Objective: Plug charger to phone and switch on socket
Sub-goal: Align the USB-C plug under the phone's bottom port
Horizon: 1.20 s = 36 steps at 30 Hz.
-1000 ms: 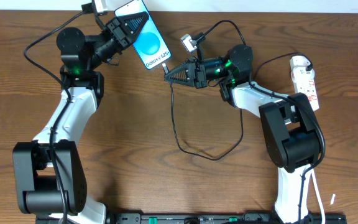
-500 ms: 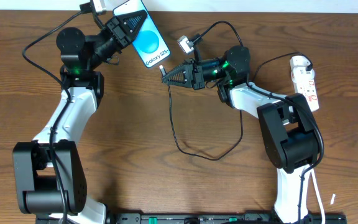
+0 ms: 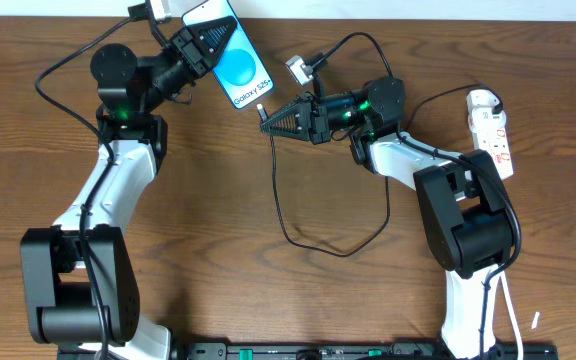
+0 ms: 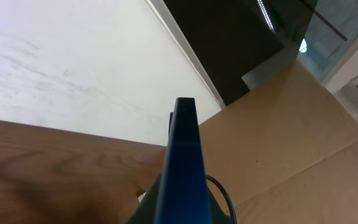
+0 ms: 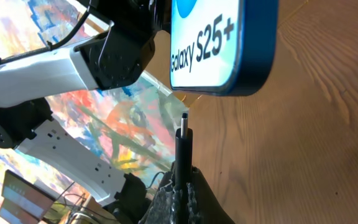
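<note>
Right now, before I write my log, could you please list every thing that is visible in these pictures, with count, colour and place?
slim rectangular smartphone with black frame and blue screen: 1, blue and black, top, left of centre.
long thin black charger cable with small plug: 1, black, loops over the table's middle; plug tip just short of the smartphone's edge.
narrow white power strip with red markings: 1, white, far right.
small grey wrist camera on the right arm, with its black cable: 1, grey, top centre.
brown wooden table: 1, brown, under everything.
left arm: 1, white and black, left side; jaws shut on the smartphone.
right arm: 1, white and black, right side; jaws shut on the charger cable.
</note>
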Tool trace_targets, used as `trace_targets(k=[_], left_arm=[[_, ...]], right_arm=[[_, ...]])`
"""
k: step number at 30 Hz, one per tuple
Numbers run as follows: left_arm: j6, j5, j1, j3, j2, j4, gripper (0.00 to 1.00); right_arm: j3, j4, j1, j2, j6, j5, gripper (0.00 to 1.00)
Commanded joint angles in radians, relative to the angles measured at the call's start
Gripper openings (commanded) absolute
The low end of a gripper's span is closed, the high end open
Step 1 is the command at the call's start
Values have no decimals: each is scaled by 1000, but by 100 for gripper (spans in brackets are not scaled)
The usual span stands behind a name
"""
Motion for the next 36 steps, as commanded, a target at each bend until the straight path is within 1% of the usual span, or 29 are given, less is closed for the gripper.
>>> trace_targets(k=[1, 36], left_arm=[[21, -8, -2, 3, -16, 13, 7], [16, 58, -16, 3, -15, 13, 7]], right_arm=[[20, 7, 3, -17, 15, 16, 1], [20, 18, -11, -17, 13, 16, 1]])
